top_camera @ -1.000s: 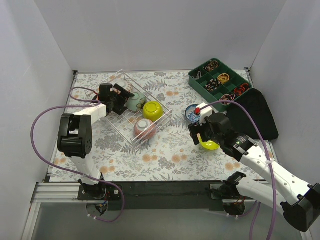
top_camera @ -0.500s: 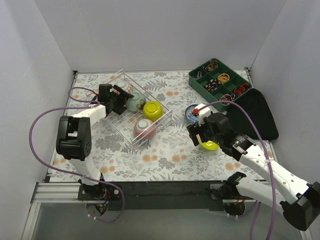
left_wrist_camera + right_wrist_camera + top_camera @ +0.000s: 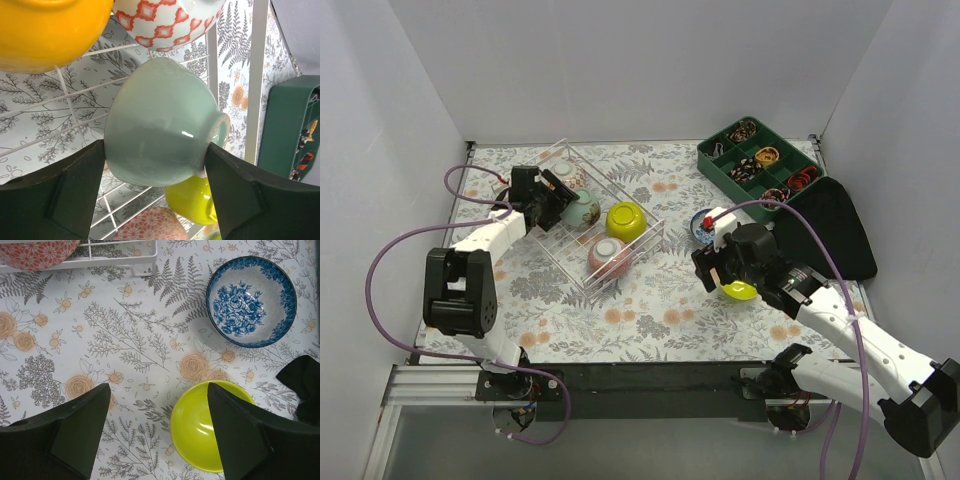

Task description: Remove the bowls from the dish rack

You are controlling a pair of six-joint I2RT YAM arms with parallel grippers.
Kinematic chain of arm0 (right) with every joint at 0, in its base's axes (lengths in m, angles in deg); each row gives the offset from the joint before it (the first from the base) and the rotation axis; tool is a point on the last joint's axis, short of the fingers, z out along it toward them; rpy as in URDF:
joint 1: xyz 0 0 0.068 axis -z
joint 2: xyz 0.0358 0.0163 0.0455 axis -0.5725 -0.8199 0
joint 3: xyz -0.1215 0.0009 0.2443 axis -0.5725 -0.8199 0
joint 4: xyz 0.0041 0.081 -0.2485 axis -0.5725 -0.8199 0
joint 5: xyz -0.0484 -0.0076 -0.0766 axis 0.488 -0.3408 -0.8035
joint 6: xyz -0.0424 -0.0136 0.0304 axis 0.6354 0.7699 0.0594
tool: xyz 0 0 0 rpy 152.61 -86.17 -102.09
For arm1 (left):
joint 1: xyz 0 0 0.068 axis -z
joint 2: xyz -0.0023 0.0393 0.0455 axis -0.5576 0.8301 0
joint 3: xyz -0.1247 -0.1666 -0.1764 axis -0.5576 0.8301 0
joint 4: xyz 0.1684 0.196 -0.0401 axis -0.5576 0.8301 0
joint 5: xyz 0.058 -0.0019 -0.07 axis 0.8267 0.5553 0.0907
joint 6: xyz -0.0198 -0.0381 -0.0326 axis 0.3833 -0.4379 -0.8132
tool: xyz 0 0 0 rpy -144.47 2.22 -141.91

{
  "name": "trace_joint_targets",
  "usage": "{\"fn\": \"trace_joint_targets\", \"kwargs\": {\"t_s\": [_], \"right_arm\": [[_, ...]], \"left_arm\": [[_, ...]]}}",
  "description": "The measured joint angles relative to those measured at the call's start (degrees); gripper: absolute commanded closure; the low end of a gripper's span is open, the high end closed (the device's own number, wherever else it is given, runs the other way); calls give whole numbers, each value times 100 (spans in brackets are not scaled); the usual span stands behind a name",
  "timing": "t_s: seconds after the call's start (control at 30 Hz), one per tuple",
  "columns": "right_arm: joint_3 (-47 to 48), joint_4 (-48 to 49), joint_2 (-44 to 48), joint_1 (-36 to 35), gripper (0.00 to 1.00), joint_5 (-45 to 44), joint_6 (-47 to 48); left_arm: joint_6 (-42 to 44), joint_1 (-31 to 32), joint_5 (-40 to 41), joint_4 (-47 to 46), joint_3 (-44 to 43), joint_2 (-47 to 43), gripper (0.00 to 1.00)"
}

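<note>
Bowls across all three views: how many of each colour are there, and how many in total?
Orange bowl: 1
Yellow-green bowls: 2
Pale mint bowl: 1
Blue-and-white bowl: 1
Red-patterned bowls: 2
Total: 7

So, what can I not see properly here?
Left wrist view: orange bowl cut by top edge; mint bowl hides its inside.
Top view: left end effector covers part of mint bowl; dark green tray, contents too small.
Right wrist view: red-patterned bowl cut by top edge.
</note>
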Motion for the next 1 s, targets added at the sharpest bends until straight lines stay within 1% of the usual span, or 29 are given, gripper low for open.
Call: {"fn": "trace_joint_targets", "kwargs": {"t_s": [0.03, 0.23, 0.4, 0.63, 0.83, 0.9, 1.0], "right_arm": [[11, 0, -11, 0, 14, 28, 0], [111, 11, -33, 0, 14, 146, -4], [232, 35, -63, 0, 14, 256, -26], [389, 118, -181, 0, 15, 527, -133], [601, 166, -227, 0, 15, 841, -284], [695, 166, -251, 0, 15, 960, -310], [907, 166, -352, 0, 15, 1200, -334]], "left_arm": [[109, 0, 15, 31, 0, -28, 83], [680, 0, 33, 221, -76, -142, 84], [1349, 2, 42, 511, -256, -280, 85], [2358, 76, 44, 765, -476, -702, 86], [3405, 498, 96, 898, -710, -929, 86], [3794, 719, 195, 951, -756, -966, 86], [4542, 1211, 520, 1025, -785, -1045, 86]]}}
